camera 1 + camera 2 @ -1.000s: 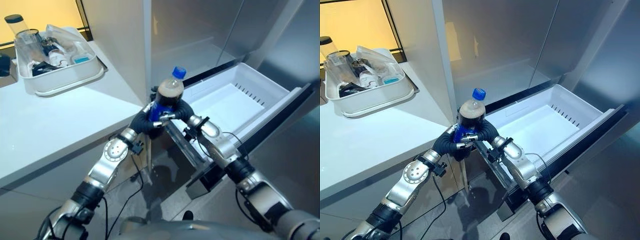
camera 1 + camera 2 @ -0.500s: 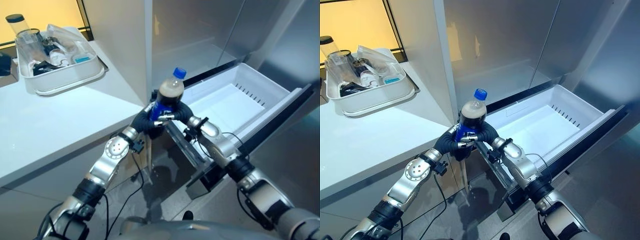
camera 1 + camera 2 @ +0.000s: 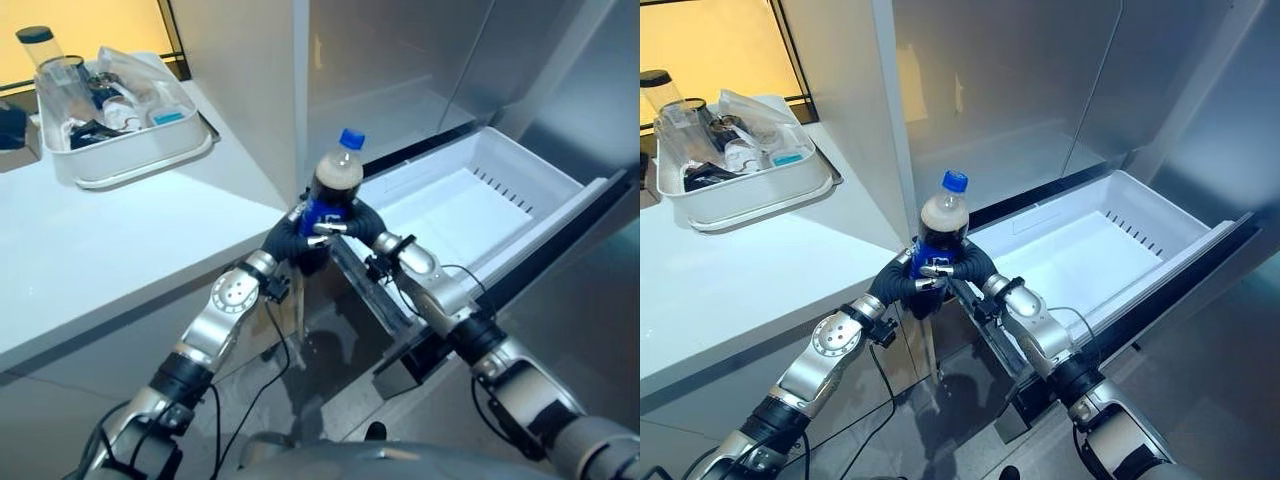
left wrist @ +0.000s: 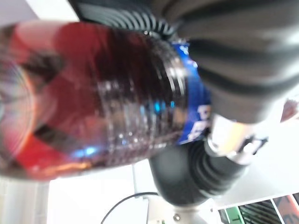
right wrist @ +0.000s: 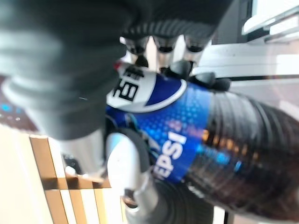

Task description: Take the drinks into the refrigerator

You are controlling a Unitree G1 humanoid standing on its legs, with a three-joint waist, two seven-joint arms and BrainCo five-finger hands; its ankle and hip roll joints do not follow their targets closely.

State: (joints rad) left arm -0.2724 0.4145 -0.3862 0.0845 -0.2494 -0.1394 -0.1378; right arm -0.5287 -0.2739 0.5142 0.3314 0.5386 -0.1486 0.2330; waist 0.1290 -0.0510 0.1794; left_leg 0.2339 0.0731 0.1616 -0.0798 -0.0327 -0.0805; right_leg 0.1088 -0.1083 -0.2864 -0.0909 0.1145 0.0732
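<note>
Left eye view: both hands are gripping one cola bottle (image 3: 328, 190) upright, at the near corner of the open refrigerator drawer (image 3: 520, 190). The left hand (image 3: 288, 243) and right hand (image 3: 358, 222) are curling their fingers (image 5: 160, 45) round the labelled body from opposite sides, probably to steady it before it goes into the drawer. On the worktop (image 3: 90, 250), a white tray (image 3: 120, 160) of oddments is sitting well apart.

The bottle (image 5: 219, 154) wears a blue label (image 5: 163, 116) with white letters and a round white-and-red emblem, centre of the right wrist view; the letters' edge shows in the left wrist view.
</note>
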